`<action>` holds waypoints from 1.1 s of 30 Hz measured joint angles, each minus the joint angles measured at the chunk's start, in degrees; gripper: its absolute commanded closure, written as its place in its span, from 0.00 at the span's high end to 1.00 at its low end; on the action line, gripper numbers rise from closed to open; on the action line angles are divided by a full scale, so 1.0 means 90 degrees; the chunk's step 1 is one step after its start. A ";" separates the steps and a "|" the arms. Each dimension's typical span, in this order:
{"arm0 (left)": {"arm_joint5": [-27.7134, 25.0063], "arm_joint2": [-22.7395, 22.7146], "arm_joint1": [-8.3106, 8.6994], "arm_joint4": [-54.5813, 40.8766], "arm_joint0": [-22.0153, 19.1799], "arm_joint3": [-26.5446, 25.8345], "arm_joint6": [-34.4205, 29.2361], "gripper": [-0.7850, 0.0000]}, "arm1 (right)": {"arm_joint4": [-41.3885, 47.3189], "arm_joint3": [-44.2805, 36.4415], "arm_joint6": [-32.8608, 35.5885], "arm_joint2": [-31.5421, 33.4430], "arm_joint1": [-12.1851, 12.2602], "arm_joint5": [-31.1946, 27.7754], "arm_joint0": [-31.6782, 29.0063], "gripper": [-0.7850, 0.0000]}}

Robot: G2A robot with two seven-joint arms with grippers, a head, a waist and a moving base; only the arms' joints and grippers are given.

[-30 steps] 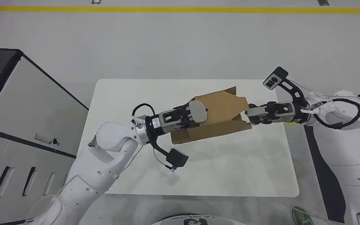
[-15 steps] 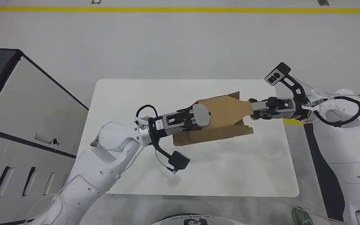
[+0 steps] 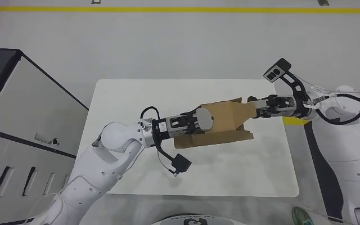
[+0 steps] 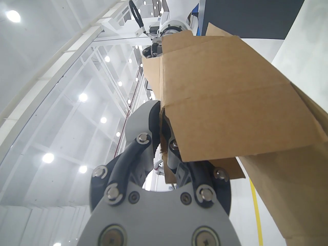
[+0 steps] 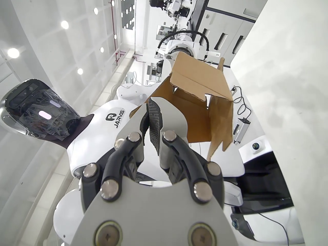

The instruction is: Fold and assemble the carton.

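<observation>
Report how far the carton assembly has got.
Done: the carton stands opened into a hollow sleeve, as the right wrist view shows. In hand: the left jaws grip one end and the right jaws press, empty, against a flap at the other, over the table. Left: the end flaps hang loose, none folded shut.

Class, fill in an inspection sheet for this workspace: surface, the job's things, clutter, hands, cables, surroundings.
Surface: white table with rounded corners.
Job's things: brown carton, ends open, flaps not yet folded shut, held over the table.
Clutter: nothing seen.
Hands: left hand shut on one carton edge; right hand shut and empty, touching the flap at the opposite end.
Cables: black cable looped at the left wrist.
Surroundings: grey cabinet beside the table; yellow floor line beyond it.
</observation>
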 measured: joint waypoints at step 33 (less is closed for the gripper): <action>0.0321 -0.0115 -0.0005 -0.0528 -0.0071 0.0067 -0.0162 0.00 | 0.0313 0.0343 0.0005 0.0687 0.0030 -0.0312 -0.0127 0.00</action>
